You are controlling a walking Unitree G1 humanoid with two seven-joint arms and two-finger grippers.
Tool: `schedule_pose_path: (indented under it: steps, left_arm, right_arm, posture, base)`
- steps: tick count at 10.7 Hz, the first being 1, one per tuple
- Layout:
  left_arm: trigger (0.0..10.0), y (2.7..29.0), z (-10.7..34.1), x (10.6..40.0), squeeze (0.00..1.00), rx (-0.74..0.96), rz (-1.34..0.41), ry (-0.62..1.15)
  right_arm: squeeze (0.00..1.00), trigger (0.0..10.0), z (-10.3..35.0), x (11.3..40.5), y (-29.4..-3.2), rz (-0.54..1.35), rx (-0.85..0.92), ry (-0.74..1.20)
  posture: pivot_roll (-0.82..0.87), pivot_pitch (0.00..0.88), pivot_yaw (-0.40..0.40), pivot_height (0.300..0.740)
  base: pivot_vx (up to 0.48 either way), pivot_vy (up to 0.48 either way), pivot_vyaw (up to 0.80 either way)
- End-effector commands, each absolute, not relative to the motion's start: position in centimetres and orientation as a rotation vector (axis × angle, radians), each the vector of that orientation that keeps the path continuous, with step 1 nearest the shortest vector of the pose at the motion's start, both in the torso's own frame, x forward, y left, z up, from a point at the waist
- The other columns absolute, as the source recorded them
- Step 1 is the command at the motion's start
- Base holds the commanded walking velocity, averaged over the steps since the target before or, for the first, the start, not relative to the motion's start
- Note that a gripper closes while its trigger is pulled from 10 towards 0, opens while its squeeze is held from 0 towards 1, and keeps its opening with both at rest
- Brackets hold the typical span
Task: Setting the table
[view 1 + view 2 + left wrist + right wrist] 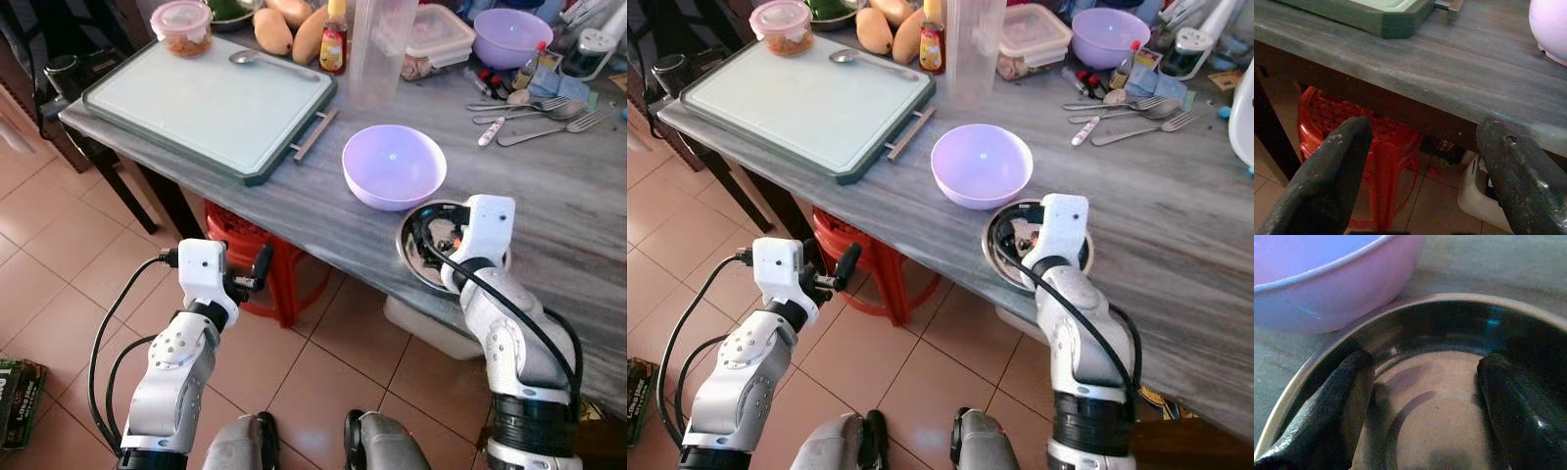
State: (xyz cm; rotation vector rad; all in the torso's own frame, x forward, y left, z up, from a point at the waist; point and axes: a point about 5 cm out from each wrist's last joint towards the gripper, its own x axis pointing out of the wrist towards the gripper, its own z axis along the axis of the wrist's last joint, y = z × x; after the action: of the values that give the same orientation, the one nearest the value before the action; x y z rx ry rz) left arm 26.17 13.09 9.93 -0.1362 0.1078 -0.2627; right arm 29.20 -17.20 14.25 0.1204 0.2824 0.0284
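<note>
A steel bowl (406,257) sits at the near edge of the grey table (549,196), touching a light purple bowl (394,164) behind it. My right gripper (1425,367) is open, and both fingers (1337,401) reach down inside the steel bowl, close to its inner wall. Nothing is held between them. My left gripper (257,269) hangs open level with the table top and in front of the table edge, facing a red stool (1376,147). Forks and spoons (529,113) lie at the far right. A spoon (265,61) rests on the green tray (206,108).
At the back stand a tall clear container (377,44), a sauce bottle (334,39), mangoes (274,29), lidded food boxes (436,34) and a second purple bowl (511,36). A white tub (1474,196) sits under the table beside the stool. The floor is tiled.
</note>
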Motion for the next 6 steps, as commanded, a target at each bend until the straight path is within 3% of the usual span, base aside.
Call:
schedule_pose_path:
  steps: [1, 6]
  left_arm:
    - [10.0, 13.2, 9.6, 26.0, 0.0, -0.127, -0.257, 0.13]
    - [10.0, 13.2, 9.6, 26.0, 0.0, -0.128, -0.254, 0.133]
  right_arm:
    - [0.0, 10.0, 14.1, 29.3, -16.8, 0.053, 0.139, 0.29]
    - [0.0, 10.0, 15.4, 29.1, -17.1, 0.061, 0.087, 0.212]
  posture:
    - [-0.07, 0.183, 0.025, 0.74]
    - [-0.08, 0.184, 0.024, 0.74]
  base:
    - [0.0, 0.0, 0.0]
    - [0.0, 0.0, 0.0]
